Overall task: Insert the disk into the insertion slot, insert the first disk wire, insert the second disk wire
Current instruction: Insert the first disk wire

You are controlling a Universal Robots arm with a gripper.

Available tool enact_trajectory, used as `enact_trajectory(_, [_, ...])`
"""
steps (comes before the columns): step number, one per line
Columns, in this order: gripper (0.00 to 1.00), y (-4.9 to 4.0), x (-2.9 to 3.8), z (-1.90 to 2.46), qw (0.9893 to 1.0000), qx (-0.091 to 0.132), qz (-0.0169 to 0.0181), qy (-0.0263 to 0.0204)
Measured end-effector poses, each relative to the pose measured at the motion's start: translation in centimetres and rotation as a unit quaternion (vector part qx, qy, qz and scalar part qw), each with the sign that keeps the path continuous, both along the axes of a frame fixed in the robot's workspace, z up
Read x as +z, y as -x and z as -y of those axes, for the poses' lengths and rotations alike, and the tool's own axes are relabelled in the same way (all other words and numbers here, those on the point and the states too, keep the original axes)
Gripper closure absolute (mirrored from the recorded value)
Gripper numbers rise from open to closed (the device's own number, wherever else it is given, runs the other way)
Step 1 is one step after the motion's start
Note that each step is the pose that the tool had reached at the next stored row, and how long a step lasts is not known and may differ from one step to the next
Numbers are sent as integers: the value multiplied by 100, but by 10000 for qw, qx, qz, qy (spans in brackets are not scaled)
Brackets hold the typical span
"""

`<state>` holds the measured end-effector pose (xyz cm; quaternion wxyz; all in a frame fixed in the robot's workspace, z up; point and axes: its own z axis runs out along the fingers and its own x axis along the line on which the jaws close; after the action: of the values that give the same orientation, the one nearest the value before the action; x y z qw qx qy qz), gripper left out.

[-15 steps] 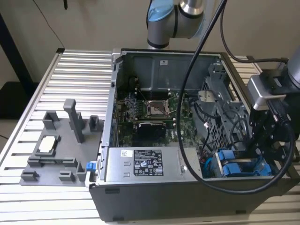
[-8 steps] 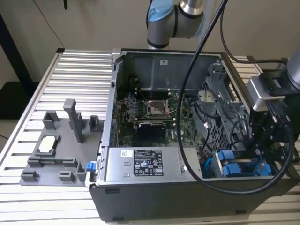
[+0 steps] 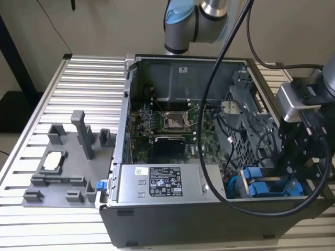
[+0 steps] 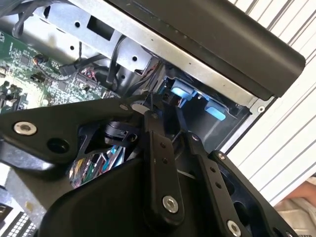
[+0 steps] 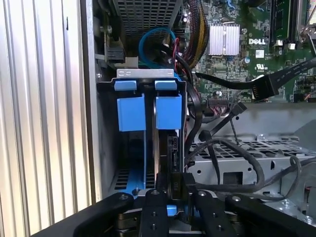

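We're at the corner of the computer case (image 3: 172, 222) nearest the counter's (image 3: 89, 78) near edge, on the exterior view's right. The disk (image 5: 168, 112) already sits in the insertion slot (image 5: 146, 73), its blue frame showing. In the first wrist view the claw (image 5: 177, 196) is pinching a black plug (image 5: 176, 182) right against the disk's end. The plug's wire (image 5: 232, 186) trails off across the perforated cage (image 5: 247, 163).

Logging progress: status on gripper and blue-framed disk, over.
Gripper shut on black wire plug. Blue-framed disk seated in grey sheet-metal slot. Black cables crowd alongside.
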<state>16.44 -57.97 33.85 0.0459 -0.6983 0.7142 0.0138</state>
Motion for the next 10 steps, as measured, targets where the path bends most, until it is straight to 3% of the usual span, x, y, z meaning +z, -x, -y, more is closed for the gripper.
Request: enact_trajectory(10, [73,1,389,0,10000,-6,0,1])
